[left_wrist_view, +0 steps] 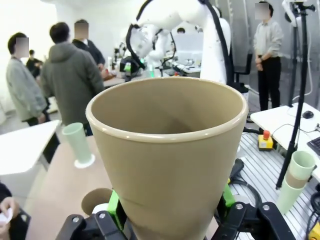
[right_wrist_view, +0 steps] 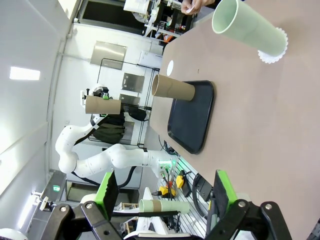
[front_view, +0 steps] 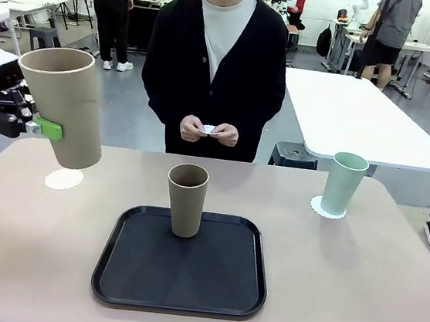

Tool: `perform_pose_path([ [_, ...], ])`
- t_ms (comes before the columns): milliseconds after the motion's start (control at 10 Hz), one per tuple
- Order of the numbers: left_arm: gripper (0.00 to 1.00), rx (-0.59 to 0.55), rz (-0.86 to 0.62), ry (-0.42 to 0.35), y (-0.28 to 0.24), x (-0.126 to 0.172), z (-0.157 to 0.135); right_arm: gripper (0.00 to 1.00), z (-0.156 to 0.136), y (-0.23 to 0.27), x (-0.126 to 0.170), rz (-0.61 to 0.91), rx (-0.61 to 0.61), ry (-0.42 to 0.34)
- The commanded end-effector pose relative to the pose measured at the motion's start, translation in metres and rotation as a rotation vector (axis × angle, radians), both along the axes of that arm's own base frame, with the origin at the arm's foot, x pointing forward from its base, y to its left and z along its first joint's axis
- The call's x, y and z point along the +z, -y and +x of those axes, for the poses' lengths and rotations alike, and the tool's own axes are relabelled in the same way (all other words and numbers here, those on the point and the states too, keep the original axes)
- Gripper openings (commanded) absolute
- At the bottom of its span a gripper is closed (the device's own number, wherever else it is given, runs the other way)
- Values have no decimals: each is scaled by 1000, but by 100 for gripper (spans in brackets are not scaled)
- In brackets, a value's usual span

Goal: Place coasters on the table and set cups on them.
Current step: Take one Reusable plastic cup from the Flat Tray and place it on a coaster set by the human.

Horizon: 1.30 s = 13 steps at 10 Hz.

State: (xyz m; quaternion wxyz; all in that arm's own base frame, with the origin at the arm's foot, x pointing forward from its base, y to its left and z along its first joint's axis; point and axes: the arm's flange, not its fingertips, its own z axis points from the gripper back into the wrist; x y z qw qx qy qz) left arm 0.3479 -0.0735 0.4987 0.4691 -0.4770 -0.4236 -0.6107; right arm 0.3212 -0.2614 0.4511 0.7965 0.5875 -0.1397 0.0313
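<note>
The raised beige-brown cup [front_view: 60,104] over the table's far left corner looked like smooth, matt plastic with a soft sheen along its rim. The beige-brown cup on the tray [front_view: 186,199] and the mint green cup [front_view: 345,184] near the far right edge were equally dull. The black tray [front_view: 186,274] was smooth plastic, faintly glossy at its lip, the beige table [front_view: 356,286] was matt and even, and the white coasters [front_view: 64,179] looked thin and papery.
</note>
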Motion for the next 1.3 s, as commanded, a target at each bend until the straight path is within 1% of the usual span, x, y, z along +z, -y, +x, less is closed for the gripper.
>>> perform_pose_path([
  [0,27,41,-5,-43,1,-23,11,100,3,-1,3,6,-15,-8],
  [100,27,41,6,-34,-2,-24,8,100,3,-1,3,6,-15,-8],
  [200,27,17,5,-14,-3,-7,3,100,3,-1,3,6,-15,-8],
  [500,27,17,5,-14,-3,-7,3,100,3,-1,3,6,-15,-8],
  [600,85,22,7,-26,-3,-14,5,100,3,-1,3,6,-15,-8],
  [700,85,96,-39,-14,-38,-19,42,100,3,-1,3,6,-15,-8],
  [800,85,145,-49,-5,-70,-25,69,100,3,-1,3,6,-15,-8],
  [900,85,183,-58,-14,-94,-27,84,100,3,-1,3,6,-15,-8],
  [1000,85,208,-61,0,-113,-34,99,100,3,-1,3,6,-15,-8],
  [1100,85,258,-56,21,-133,-38,111,100,3,-1,3,6,-15,-8],
  [1200,85,305,-70,22,-156,-41,118,100,3,-1,3,6,-15,-8],
])
